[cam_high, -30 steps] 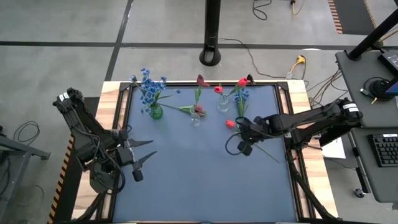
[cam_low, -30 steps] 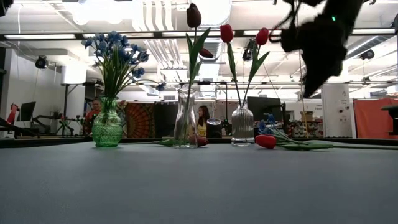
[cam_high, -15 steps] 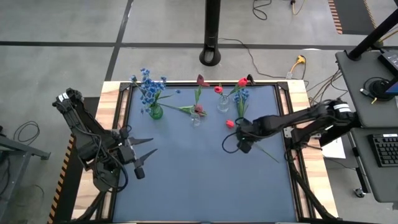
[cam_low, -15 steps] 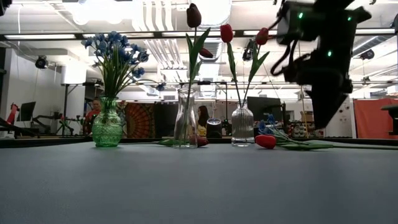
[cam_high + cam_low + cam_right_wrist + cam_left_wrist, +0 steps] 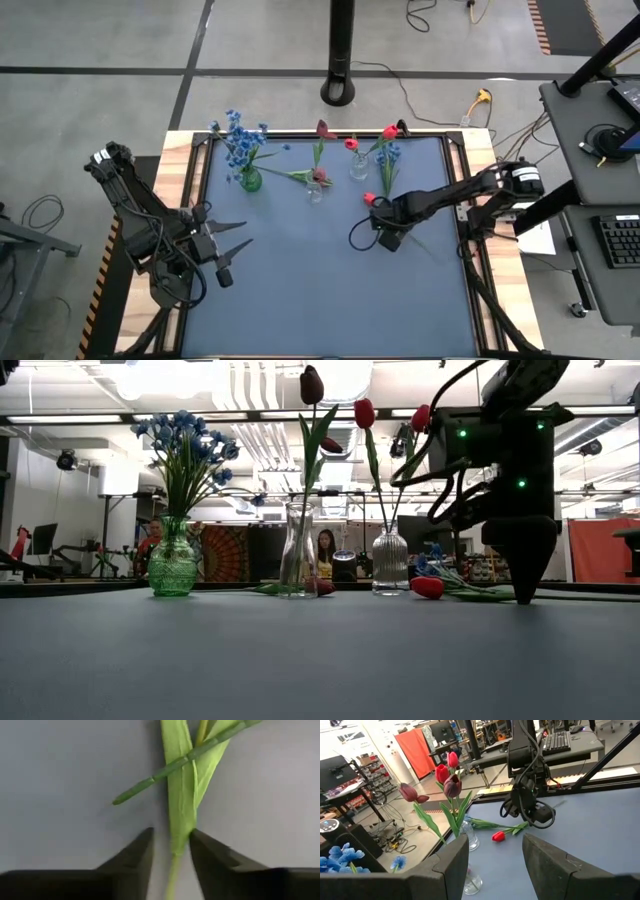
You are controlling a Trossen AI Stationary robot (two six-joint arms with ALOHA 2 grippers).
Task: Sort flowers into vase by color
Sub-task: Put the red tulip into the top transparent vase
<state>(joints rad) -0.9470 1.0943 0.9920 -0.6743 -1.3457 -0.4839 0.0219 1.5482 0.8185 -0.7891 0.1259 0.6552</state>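
A red tulip lies flat on the blue table, bud (image 5: 369, 199) (image 5: 427, 587) toward the vases and stem running to the right near side. My right gripper (image 5: 388, 238) (image 5: 520, 598) stands over that stem, pointing down, open. In the right wrist view its fingers stand on either side of the stem (image 5: 172, 870), just below the leaf (image 5: 182, 810). A second green stem (image 5: 175, 762) crosses the leaf. A blue flower (image 5: 435, 567) lies behind the bud. My left gripper (image 5: 235, 245) (image 5: 495, 860) waits open at the table's left side. My right gripper (image 5: 171, 837) comes from above, pointing down, with one finger on each side of the lying tulip's stem where the leaf begins, across the stem. Whether the fingers (image 5: 210, 855) touch it, I cannot tell. The flower lies flat on the table.
Three vases stand in a row near the far edge: a green one with blue flowers (image 5: 250, 180) (image 5: 173, 565), a tall clear one with a dark red tulip (image 5: 316, 190) (image 5: 298, 555), and a ribbed clear one with red tulips (image 5: 358, 170) (image 5: 390, 565). People sit beyond the table.
My right gripper has come down from well above the table to table level. It has shifted slightly toward the table's left and now stands over the lying tulip's stem. The flowers have stayed where they were.
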